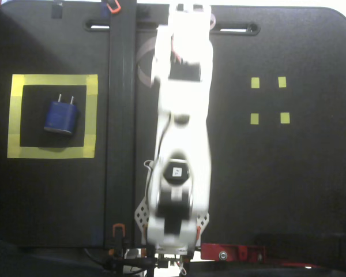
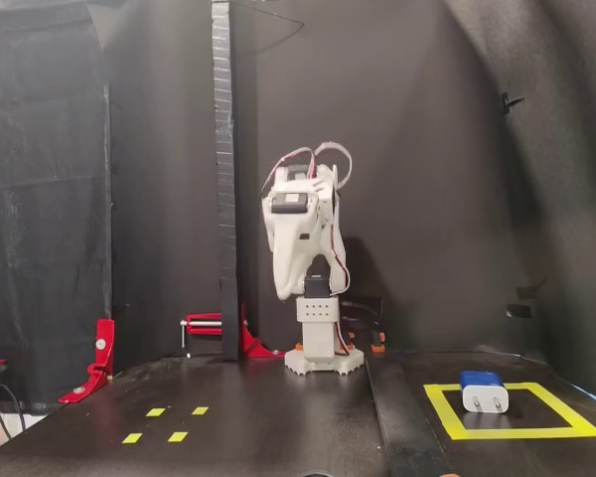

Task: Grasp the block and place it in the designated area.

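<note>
The block point(image 1: 61, 117), a dark blue plug adapter with two prongs, lies inside the designated area point(image 1: 91, 115), the wide yellow tape square at the left of the board. In the front fixed view the block point(image 2: 484, 392) sits in the yellow frame point(image 2: 447, 409) at the lower right. The white arm point(image 1: 181, 115) runs up the middle of the board, blurred and far from the block. From the front its tapered end, the gripper point(image 2: 287, 288), hangs pointing down above the base. Its fingers cannot be made out, and nothing shows in them.
Four tiny yellow tape squares point(image 1: 269, 100) mark the right half of the board. A tall black post point(image 2: 223, 179) stands left of the arm base point(image 2: 323, 360), with red clamps point(image 2: 214, 326) at its foot and another point(image 2: 97, 360) farther left. Black curtains enclose the scene.
</note>
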Available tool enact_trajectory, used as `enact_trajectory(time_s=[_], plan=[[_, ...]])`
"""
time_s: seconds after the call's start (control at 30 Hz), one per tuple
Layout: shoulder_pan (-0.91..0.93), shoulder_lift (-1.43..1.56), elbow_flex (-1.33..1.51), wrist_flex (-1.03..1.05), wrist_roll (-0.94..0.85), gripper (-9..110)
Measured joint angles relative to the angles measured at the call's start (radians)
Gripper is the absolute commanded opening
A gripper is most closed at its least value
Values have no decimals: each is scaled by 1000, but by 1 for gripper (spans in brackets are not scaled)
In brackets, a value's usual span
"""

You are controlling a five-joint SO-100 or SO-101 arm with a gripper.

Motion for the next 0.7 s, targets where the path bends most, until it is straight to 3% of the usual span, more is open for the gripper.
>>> enact_trajectory(time_s=[0.2,0.7], plan=[[-2,233,213,-112,0,0],[-26,741,629,-163,0,0]])
